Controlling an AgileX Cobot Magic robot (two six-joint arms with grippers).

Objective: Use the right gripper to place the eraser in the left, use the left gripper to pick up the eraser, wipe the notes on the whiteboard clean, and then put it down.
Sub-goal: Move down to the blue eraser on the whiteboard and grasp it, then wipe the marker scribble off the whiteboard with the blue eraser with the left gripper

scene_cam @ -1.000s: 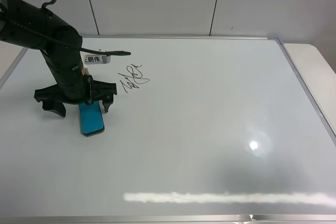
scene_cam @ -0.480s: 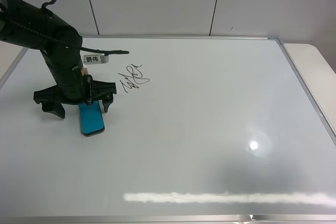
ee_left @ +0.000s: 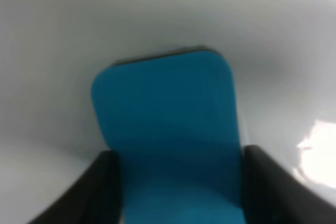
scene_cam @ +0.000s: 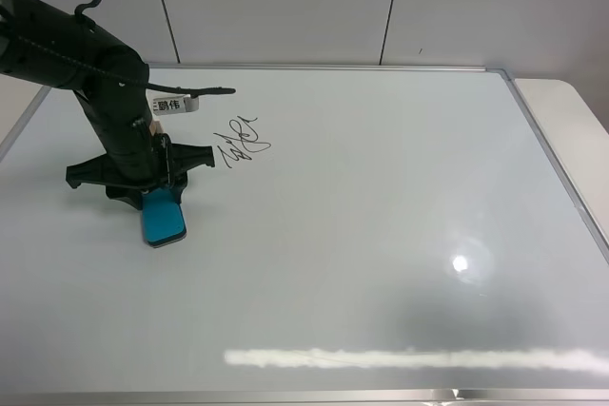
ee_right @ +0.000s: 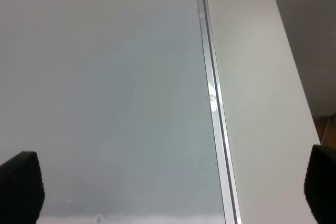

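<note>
The teal-blue eraser [scene_cam: 164, 222] lies flat on the whiteboard [scene_cam: 381, 235] at its left side. My left gripper [scene_cam: 158, 200] stands straight over the eraser's far end, shut on the eraser. In the left wrist view both black fingers [ee_left: 102, 187] press the long sides of the eraser [ee_left: 165, 124]. The notes [scene_cam: 244, 141], a black looping scribble, sit just right of and beyond that gripper. My right gripper [ee_right: 170, 187] is open, with only its two fingertips [ee_right: 20, 186] showing above the whiteboard's [ee_right: 105, 77] right border. It is outside the high view.
The board's silver frame [ee_right: 213, 103] runs past the right gripper, with a pale table surface [ee_right: 252, 77] beyond it. A white wall [scene_cam: 285, 7] stands behind the board. A light glare spot [scene_cam: 461, 263] marks the board's right part.
The left gripper's fingers, spread wide on both sides of the eraser a moment ago, have closed in onto it. The eraser and the arm have barely shifted.
</note>
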